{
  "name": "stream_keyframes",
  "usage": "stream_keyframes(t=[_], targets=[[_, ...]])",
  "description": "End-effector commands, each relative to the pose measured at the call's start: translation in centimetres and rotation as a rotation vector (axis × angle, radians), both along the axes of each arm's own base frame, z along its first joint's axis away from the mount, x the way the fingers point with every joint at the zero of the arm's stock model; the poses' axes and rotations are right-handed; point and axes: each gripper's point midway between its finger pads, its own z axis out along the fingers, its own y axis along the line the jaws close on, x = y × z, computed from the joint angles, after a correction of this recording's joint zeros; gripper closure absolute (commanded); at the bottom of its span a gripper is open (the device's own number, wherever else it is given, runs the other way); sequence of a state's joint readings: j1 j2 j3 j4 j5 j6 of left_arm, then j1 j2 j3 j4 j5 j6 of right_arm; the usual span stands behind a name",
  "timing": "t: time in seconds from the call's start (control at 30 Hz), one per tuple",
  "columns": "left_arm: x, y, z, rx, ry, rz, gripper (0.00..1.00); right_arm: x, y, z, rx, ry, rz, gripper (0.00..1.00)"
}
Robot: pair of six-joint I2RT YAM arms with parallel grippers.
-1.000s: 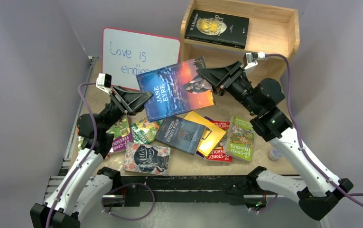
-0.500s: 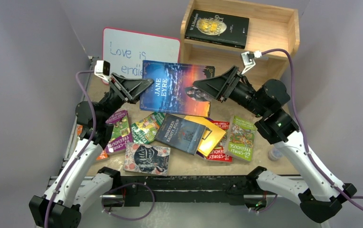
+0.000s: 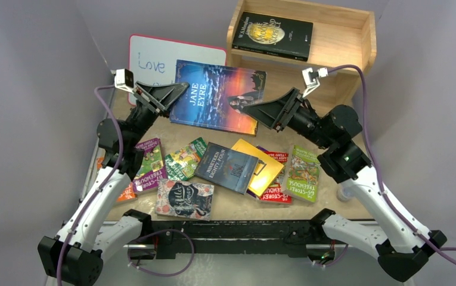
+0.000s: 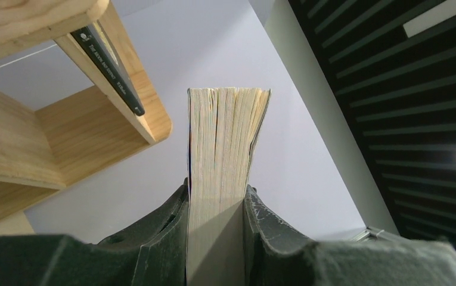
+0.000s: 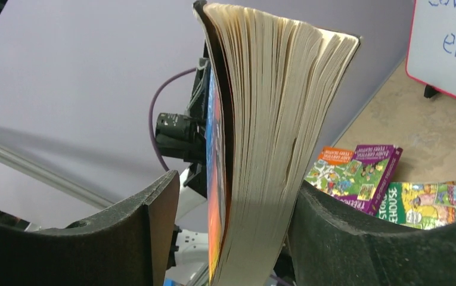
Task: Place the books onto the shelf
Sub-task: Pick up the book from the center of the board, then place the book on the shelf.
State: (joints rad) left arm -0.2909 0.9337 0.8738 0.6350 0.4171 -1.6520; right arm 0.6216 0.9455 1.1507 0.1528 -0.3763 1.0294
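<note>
A "Jane Eyre" book (image 3: pixel 216 95) hangs in the air in front of the wooden shelf (image 3: pixel 356 36). My left gripper (image 3: pixel 174 92) is shut on its left edge; in the left wrist view both fingers press the page block (image 4: pixel 225 137). My right gripper (image 3: pixel 255 110) stands open around the book's right edge (image 5: pixel 273 119), with a clear gap at one finger (image 5: pixel 160 208). A black book (image 3: pixel 276 34) lies on the shelf's upper tier. Several books lie on the table, among them a dark one (image 3: pixel 228 167), a yellow one (image 3: pixel 264 164) and a floral one (image 3: pixel 185 199).
A pink-edged whiteboard (image 3: pixel 154 59) leans at the back left, partly behind the held book. The shelf's side panel (image 4: pixel 11 137) is behind and to the right of the left gripper. Grey walls close in on both sides of the table.
The right gripper's jaws have opened off the book. The book has swung level and moved back toward the shelf and whiteboard, still gripped by the left gripper.
</note>
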Motion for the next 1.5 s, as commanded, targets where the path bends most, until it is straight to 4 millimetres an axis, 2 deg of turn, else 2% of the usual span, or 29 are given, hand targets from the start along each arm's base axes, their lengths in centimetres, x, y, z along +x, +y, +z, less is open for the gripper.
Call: stream_keyframes(t=[0.0,0.07,0.13,0.17,0.27,0.3,0.33,0.4,0.43,0.5,0.53,0.67,0.73,0.83,1.0,1.23,1.47], targets=[[-3.2,3.3,7.8,-0.232,-0.184,0.042,1.00,0.6,0.3,3.1,0.094,-0.100,-0.007,0.36],[-3.3,3.3,7.9,-0.236,-0.187,0.043,1.00,0.9,0.4,3.6,0.107,-0.111,-0.017,0.38],[-3.2,3.3,7.8,-0.236,-0.183,0.045,1.00,1.3,0.4,3.8,0.118,-0.113,-0.027,0.45],[-3.1,3.3,7.9,-0.236,-0.186,0.047,1.00,1.5,0.3,4.0,0.129,-0.114,-0.039,0.52],[-3.0,2.9,7.8,-0.216,-0.190,0.037,1.00,1.7,0.1,4.6,0.155,-0.110,-0.052,0.82],[-2.9,2.8,7.6,-0.199,-0.192,0.044,0.96,1.9,-0.2,5.2,0.160,-0.122,-0.075,0.93],[-2.5,2.6,7.3,-0.173,-0.184,0.063,0.85,2.2,-0.6,5.8,0.151,-0.138,-0.112,1.00],[-1.1,2.2,6.4,-0.071,-0.154,0.130,0.60,2.7,-1.4,8.4,0.116,-0.189,-0.177,1.00],[-0.2,2.0,5.9,-0.009,-0.132,0.167,0.53,3.2,-1.7,9.3,0.093,-0.198,-0.215,1.00],[0.8,1.9,5.8,0.103,-0.118,0.239,0.44,4.3,-2.5,11.2,0.063,-0.225,-0.270,1.00],[0.9,2.1,6.6,0.149,-0.133,0.278,0.40,4.9,-2.8,11.9,0.050,-0.236,-0.284,1.00],[1.9,3.7,7.2,0.342,-0.108,0.446,0.34,7.2,-5.0,15.0,0.056,-0.263,-0.333,1.00],[2.4,5.1,6.5,0.446,-0.057,0.534,0.32,8.0,-6.4,16.3,0.075,-0.278,-0.361,1.00],[2.4,6.0,6.0,0.495,-0.031,0.583,0.30,9.2,-8.6,17.7,0.115,-0.274,-0.390,1.00],[2.6,6.1,4.4,0.518,0.005,0.583,0.30,11.9,-12.6,18.4,0.218,-0.226,-0.411,1.00],[2.6,5.9,1.6,0.564,0.047,0.559,0.30,12.6,-16.2,18.0,0.226,-0.194,-0.496,1.00],[3.4,5.2,-2.2,0.610,0.119,0.512,0.30,15.0,-16.3,15.8,0.203,-0.068,-0.496,1.00]])
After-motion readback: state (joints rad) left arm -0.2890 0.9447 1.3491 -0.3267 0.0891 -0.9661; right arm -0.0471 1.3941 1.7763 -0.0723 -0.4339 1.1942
